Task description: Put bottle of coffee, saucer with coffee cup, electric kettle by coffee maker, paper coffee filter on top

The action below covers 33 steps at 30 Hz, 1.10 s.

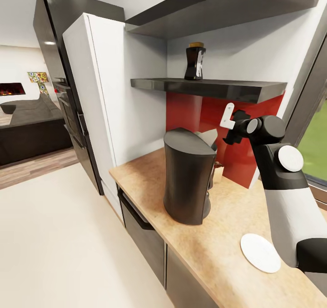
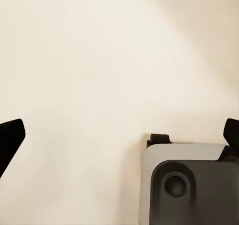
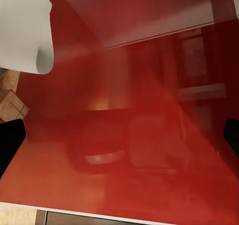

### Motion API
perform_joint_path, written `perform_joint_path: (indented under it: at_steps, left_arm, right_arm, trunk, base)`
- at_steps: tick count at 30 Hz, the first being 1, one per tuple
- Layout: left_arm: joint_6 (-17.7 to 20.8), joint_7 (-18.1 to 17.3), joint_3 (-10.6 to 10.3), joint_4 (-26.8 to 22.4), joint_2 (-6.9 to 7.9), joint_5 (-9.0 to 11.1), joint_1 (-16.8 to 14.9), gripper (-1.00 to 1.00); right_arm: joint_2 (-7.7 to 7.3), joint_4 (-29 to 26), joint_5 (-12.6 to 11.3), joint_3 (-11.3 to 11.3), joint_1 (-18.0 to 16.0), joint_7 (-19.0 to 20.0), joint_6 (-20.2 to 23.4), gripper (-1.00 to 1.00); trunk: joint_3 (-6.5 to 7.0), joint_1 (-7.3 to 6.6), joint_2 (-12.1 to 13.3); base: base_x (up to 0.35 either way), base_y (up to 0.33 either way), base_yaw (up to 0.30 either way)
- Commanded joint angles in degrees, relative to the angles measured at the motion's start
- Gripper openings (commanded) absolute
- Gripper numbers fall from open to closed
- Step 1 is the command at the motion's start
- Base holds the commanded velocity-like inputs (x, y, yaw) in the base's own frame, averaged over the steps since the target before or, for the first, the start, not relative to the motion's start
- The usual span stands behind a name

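The black coffee maker (image 1: 188,176) stands on the wooden countertop (image 1: 213,249). High on the dark shelf (image 1: 213,88) is the dark bottle of coffee (image 1: 195,62) with a tan lid. My right gripper (image 1: 232,126) is raised between shelf and counter, below and right of the bottle. It is open and empty, facing the red backsplash (image 3: 129,110). A flat white disc (image 1: 260,252), the saucer by its look, lies on the counter beside my right arm. A grey pointed shape (image 1: 209,137) peeks out behind the coffee maker. My left gripper (image 2: 122,135) is open over pale floor.
A small brown box (image 1: 218,172) sits behind the coffee maker by the backsplash. A white cabinet side (image 1: 104,108) and a dark fridge (image 1: 59,72) stand left of the counter. A window (image 1: 315,140) is at the right. The robot's grey base (image 2: 189,185) is below the left gripper.
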Motion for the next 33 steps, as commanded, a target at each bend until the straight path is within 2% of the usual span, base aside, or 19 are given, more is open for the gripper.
perform_joint_path:
  at_steps: [1, 10, 18, 27, 33]
  left_arm:
    - [-0.2, 0.0, 0.3, 0.1, -0.01, -0.1, -0.1, 1.00]
    - [-0.4, 0.0, 0.3, 0.1, -0.01, -0.1, -0.1, 1.00]
    - [-0.4, 0.0, 0.3, 0.1, -0.01, -0.1, -0.1, 1.00]
    - [-0.5, 0.0, 0.3, 0.1, 0.08, -0.1, -0.1, 1.00]
    - [-0.6, 0.0, 0.3, -0.1, 0.08, -0.2, -0.1, 1.00]
  right_arm:
    - [-0.05, 0.0, 0.2, 0.2, -0.1, 0.3, 0.5, 1.00]
    - [-0.22, 0.0, 0.2, 0.2, -0.1, 0.2, 0.5, 1.00]
    - [-0.23, 0.0, 0.2, 0.2, -0.1, 0.0, 0.5, 1.00]
    - [-0.23, 0.0, 0.1, 0.2, -0.1, -0.5, 0.5, 1.00]
    - [-0.27, 0.0, 0.1, 0.3, -0.1, -0.5, 0.5, 1.00]
  trunk:
    - [-0.13, 0.04, -0.1]
    - [-0.13, 0.04, -0.1]
    - [-0.13, 0.04, -0.1]
    - [-0.13, 0.04, -0.1]
    - [-0.13, 0.04, -0.1]
  base:
    - [0.000, 0.000, 0.000]
    - [-0.014, -0.008, 0.000]
    - [-0.202, -0.139, 0.000]
    - [-0.045, -0.022, 0.000]
    - [-0.272, -0.060, 0.000]
